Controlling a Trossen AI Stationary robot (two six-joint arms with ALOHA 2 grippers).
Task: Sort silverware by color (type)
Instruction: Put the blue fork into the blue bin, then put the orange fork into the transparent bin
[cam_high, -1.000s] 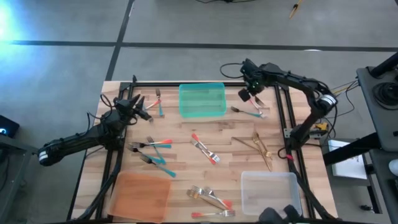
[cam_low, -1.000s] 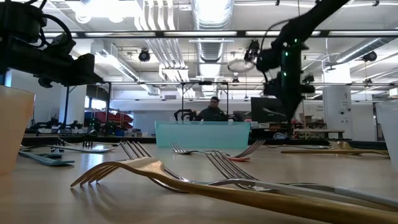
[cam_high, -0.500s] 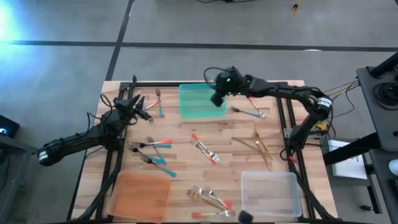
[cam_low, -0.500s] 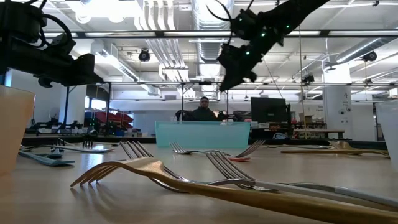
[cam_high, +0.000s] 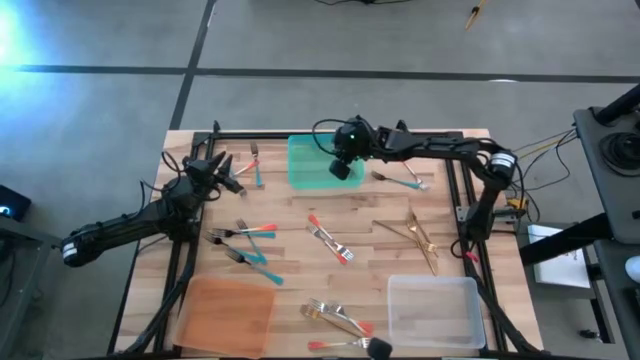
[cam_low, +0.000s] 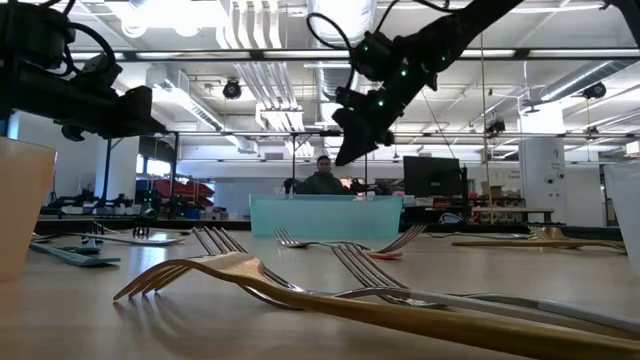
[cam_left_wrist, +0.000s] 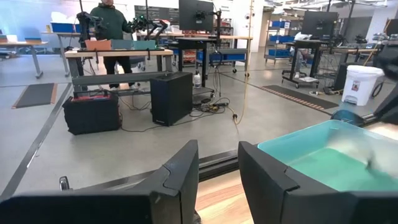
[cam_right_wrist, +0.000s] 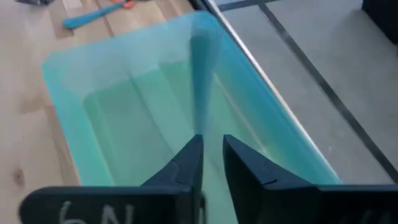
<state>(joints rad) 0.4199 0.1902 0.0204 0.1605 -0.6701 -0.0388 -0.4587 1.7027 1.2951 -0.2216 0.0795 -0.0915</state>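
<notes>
While the left gripper (cam_high: 222, 170) waits at the table's nine-to-ten o'clock corner with its fingers (cam_left_wrist: 180, 180) a narrow gap apart and nothing between them, the right gripper (cam_high: 340, 168) hangs over the right half of the teal tray (cam_high: 305, 172) at twelve o'clock. In the right wrist view its fingers (cam_right_wrist: 186, 163) are nearly together, having just let go of a slim teal-handled piece (cam_right_wrist: 200, 81) that blurs as it drops into the tray; its head cannot be made out. The rest of the silverware lies on the wood. A teal-handled fork (cam_high: 256, 165) lies just beside the left gripper, toward the tray, and another teal one (cam_high: 398, 181) lies at one o'clock, right of the tray. Near the left edge at nine o'clock sit a coral-handled fork (cam_high: 245, 229) and two more teal-handled forks (cam_high: 250, 262), close together. A coral-handled fork (cam_high: 330, 240) lies at the centre, tines toward five o'clock. Thin all-gold pieces (cam_high: 415, 238) cross at three o'clock. At six o'clock, between the orange tray (cam_high: 230, 312) and the clear tray (cam_high: 432, 310), lies a cluster of gold and coral-handled pieces (cam_high: 338, 318), with one more coral fork (cam_high: 340, 344) at the near edge. From the low view a gold fork (cam_low: 240, 275) lies nearest, tines left.
</notes>
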